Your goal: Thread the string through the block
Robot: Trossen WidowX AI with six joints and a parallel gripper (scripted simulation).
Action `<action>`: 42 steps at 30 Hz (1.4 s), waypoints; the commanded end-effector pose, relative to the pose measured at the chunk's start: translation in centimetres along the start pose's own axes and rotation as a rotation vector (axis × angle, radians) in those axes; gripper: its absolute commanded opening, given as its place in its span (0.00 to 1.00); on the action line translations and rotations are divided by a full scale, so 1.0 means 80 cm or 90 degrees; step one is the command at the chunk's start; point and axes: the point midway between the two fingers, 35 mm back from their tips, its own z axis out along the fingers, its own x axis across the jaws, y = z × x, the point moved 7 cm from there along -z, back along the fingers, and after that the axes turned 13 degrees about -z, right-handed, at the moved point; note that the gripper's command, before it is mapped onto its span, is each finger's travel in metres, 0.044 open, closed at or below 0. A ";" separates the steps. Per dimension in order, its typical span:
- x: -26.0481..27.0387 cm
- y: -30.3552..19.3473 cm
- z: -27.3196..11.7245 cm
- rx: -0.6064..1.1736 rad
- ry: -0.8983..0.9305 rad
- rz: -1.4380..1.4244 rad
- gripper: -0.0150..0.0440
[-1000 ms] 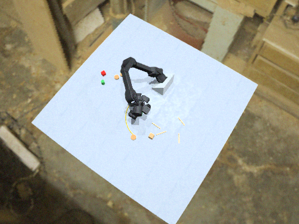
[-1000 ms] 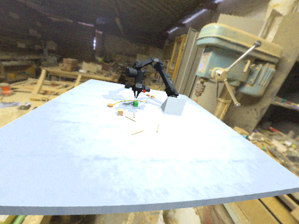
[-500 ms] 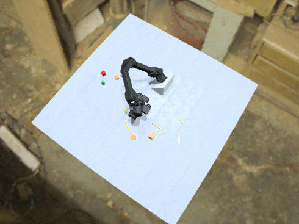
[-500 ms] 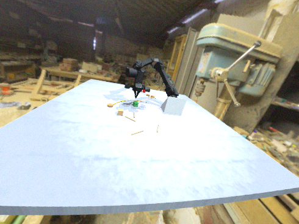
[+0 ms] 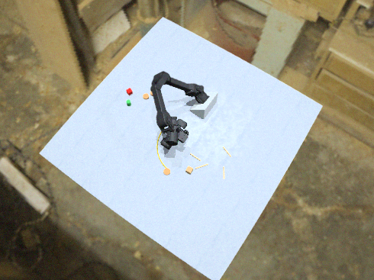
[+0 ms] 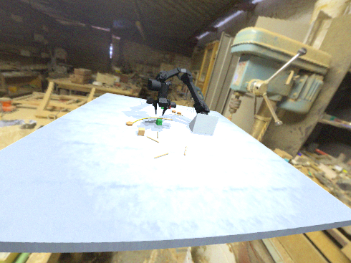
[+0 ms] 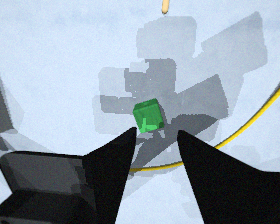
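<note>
My gripper [image 6: 160, 114] [image 7: 156, 132] is partly open with nothing between its fingers, above the table. In the top view the arm hides its fingertips. A green cube [image 6: 159, 122] [image 7: 148, 116] lies on the table just ahead of the fingertips. The yellow string [image 5: 158, 152] [image 6: 143, 118] [image 7: 250, 122] curves from the round button [image 5: 166, 171] [image 6: 130, 124] and passes under the gripper. The string's stick cannot be made out; a finger covers part of the string in the wrist view. The small wooden block [image 5: 189, 170] [image 6: 141, 132] sits on the table; its hole cannot be made out.
Loose sticks [image 5: 195, 157] [image 5: 201, 166] [image 5: 227, 151] [image 5: 224, 172] lie beyond the block and right of it in the top view. A grey wedge [image 5: 204, 108] [image 6: 205, 125] stands at the arm's base. A red cube [image 5: 129, 91], green cylinder [image 5: 128, 103] and orange disc [image 5: 146, 96] lie behind the arm.
</note>
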 end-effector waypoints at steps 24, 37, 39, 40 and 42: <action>0.019 -0.038 -0.002 0.000 0.000 0.251 0.48; 0.089 -0.123 0.001 0.009 -0.001 0.943 1.00; 0.089 -0.123 0.001 0.009 -0.001 0.943 1.00; 0.089 -0.123 0.001 0.009 -0.001 0.943 1.00; 0.089 -0.123 0.001 0.009 -0.001 0.943 1.00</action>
